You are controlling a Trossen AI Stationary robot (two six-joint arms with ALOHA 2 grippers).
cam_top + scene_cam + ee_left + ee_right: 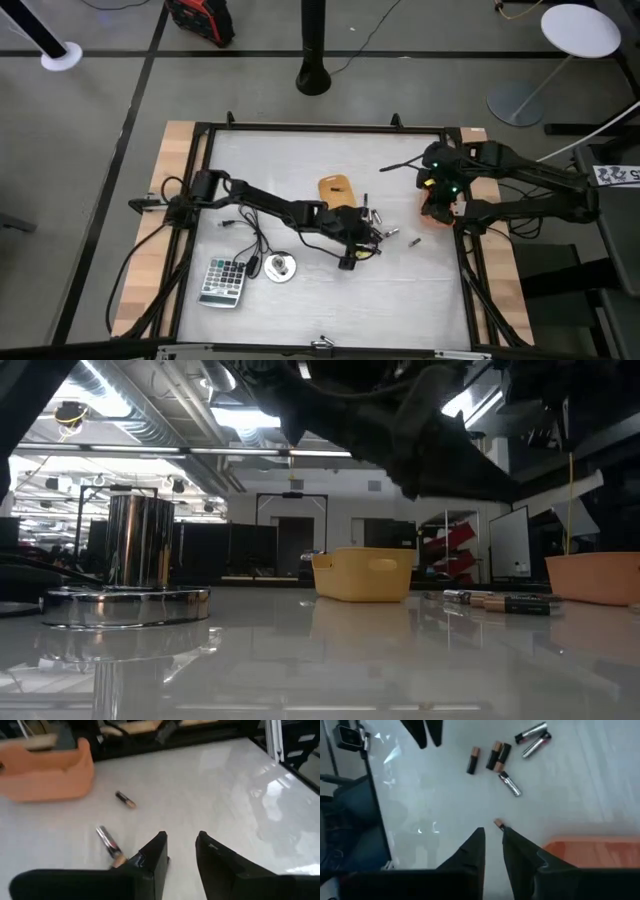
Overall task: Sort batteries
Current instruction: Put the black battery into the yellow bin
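Observation:
Several small batteries (375, 226) lie loose on the white table between the two bins, dark and silvery cells (492, 756) close together. A single cell (413, 240) lies apart toward the orange bin (436, 207). My left gripper (356, 250) hovers open just near of the cluster. In its wrist view one silvery battery (110, 845) lies beside its finger and another (125, 800) farther off. My right gripper (492, 835) is open beside the orange bin (590, 852), with the single cell (498, 824) just beyond its fingertips. In the low view the batteries (490, 600) rest flat on the table.
A yellow bin (337, 190) stands far of the batteries. A calculator (222, 280) and a round white disc with a cable (280, 268) sit toward the near left. A black frame (320, 128) borders the table. Bare table lies near of the batteries (400, 290).

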